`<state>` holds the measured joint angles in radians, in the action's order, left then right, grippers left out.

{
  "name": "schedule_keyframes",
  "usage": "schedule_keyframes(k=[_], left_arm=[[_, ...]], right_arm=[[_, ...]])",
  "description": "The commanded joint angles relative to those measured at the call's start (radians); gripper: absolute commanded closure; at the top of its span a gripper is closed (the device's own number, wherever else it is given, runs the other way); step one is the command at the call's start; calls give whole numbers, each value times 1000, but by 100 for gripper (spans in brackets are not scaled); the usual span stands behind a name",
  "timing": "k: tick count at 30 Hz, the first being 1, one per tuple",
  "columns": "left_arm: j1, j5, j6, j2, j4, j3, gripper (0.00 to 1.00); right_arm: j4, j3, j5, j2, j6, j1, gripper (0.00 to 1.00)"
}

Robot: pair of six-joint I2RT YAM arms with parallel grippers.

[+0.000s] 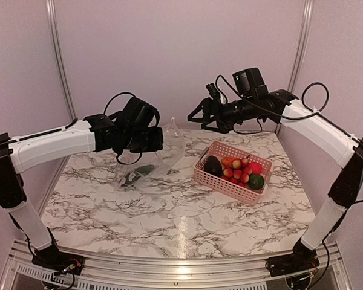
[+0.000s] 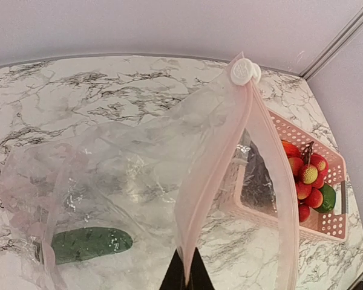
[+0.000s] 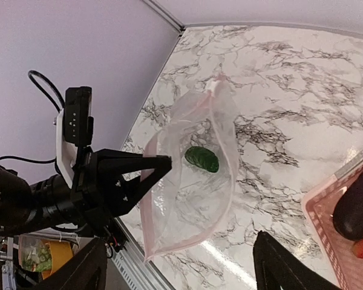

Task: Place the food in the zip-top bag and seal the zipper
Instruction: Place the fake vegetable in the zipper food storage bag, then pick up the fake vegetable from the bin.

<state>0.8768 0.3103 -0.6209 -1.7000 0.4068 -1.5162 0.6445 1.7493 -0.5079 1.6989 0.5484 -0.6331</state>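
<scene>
The clear zip-top bag (image 1: 156, 154) hangs above the table's left half, with its mouth open. My left gripper (image 1: 160, 140) is shut on the bag's pink zipper strip (image 2: 196, 199), fingertips (image 2: 176, 275) pinching it. A white slider (image 2: 245, 71) sits at the strip's far end. A green cucumber (image 2: 91, 243) lies inside the bag, and also shows in the right wrist view (image 3: 201, 159). The rest of the food, berries (image 1: 239, 172), an aubergine (image 1: 213, 165) and a round green piece (image 1: 256, 181), lies in the pink basket (image 1: 227, 186). My right gripper (image 1: 201, 119) is open and empty, high behind the basket.
The pink basket stands right of centre on the marble table (image 1: 169, 217). Pale lilac walls and metal frame posts (image 1: 55, 54) close the back and sides. In the right wrist view the table's front rail (image 3: 139, 275) lies below the bag (image 3: 187, 205).
</scene>
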Motion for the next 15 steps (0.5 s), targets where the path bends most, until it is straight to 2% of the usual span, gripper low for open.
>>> schedule_keyframes(k=[1,5,9,15], left_arm=[[-34,86,34,110,87,59,100],[-43,81,57,181,89,121,100],[-44,69,73,202,108,138,100],[-44,42,54,209,119,141,100]], right_arm=[[67,-107,125,-76,-67,127,23],[78,-193,213,-97,-117,187,26],[120,-175,250,-24,-138,195,26],[116,-146,260,114,-122,196,19]])
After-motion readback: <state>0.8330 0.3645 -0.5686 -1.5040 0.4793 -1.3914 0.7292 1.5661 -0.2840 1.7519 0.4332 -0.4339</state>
